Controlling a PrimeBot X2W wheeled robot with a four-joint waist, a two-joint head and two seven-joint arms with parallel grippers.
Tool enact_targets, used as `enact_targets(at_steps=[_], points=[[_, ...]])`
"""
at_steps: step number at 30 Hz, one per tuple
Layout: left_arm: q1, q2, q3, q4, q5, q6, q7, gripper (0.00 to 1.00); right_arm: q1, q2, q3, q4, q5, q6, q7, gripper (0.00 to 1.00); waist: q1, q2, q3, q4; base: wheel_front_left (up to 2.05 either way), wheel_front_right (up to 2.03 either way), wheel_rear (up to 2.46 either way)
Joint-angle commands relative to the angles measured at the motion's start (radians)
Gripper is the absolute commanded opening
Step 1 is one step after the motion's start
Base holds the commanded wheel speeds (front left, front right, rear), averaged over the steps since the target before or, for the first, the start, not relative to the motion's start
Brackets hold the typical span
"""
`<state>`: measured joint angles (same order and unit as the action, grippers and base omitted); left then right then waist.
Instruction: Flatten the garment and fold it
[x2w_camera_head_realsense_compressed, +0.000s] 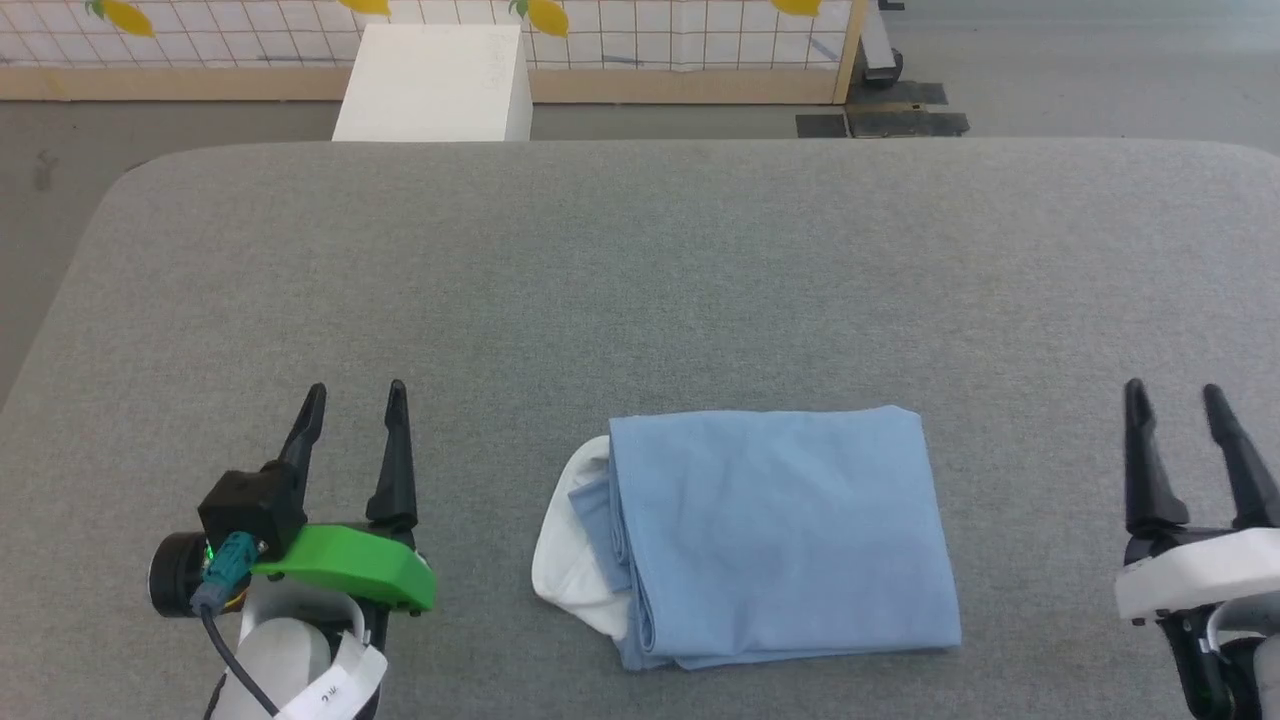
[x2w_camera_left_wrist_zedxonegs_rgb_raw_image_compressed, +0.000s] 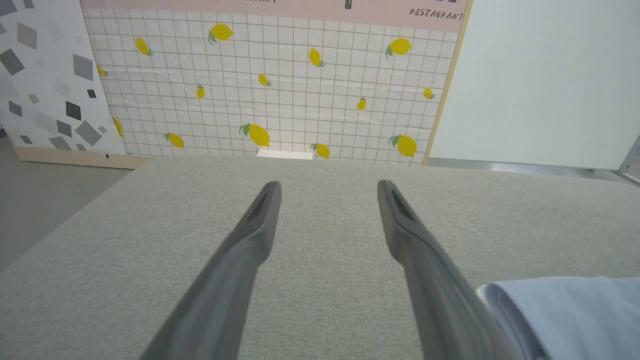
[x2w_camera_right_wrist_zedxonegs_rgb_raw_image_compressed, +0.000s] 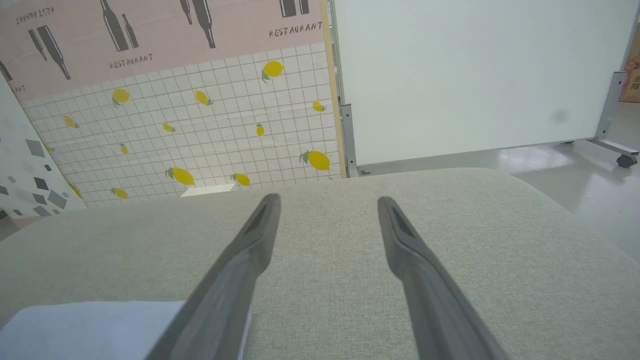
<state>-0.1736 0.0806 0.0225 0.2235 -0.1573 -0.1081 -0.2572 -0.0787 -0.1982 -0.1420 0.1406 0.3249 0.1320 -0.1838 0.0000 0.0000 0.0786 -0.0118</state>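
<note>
At near edge of grey fabric table (x2w_camera_head_realsense_compressed: 640, 260): left gripper (x2w_camera_head_realsense_compressed: 357, 388) fingers spread, empty, over bare cloth surface; right gripper (x2w_camera_head_realsense_compressed: 1172, 388) likewise spread, empty. Between them, apart from both, near front edge: garment (x2w_camera_head_realsense_compressed: 780, 530). Beyond table: white box (x2w_camera_head_realsense_compressed: 435, 85) behind far edge, tiled backdrop with lemon print (x2w_camera_left_wrist_zedxonegs_rgb_raw_image_compressed: 280, 100), plain white panel (x2w_camera_right_wrist_zedxonegs_rgb_raw_image_compressed: 475, 75) on wheeled stand. Look of garment: folded into compact light blue rectangle, layered edges at left, white sleeve fabric poking out there.
</note>
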Motion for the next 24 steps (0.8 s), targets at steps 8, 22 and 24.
enact_targets(at_steps=[8, 22, 24], points=[[-0.007, 0.007, -0.002, 0.013, 0.000, -0.004, -0.005, 1.00, -0.080, -0.076, 0.173, -0.006, 0.034, -0.001, 0.432, 1.00, 0.0000, 0.0000, 0.025, 0.009, 0.00, 0.00, 0.00], [-0.040, -0.005, -0.008, 0.002, -0.018, -0.005, -0.005, 1.00, -0.233, -0.070, 0.341, 0.105, -0.017, -0.001, 0.980, 1.00, 0.0000, 0.0000, 0.099, 0.069, 0.00, 0.00, 0.00], [-0.044, -0.007, -0.009, 0.002, -0.020, -0.006, -0.005, 1.00, -0.241, -0.059, 0.350, 0.136, -0.029, -0.001, 0.991, 1.00, 0.0000, 0.0000, 0.106, 0.077, 0.00, 0.00, 0.00]])
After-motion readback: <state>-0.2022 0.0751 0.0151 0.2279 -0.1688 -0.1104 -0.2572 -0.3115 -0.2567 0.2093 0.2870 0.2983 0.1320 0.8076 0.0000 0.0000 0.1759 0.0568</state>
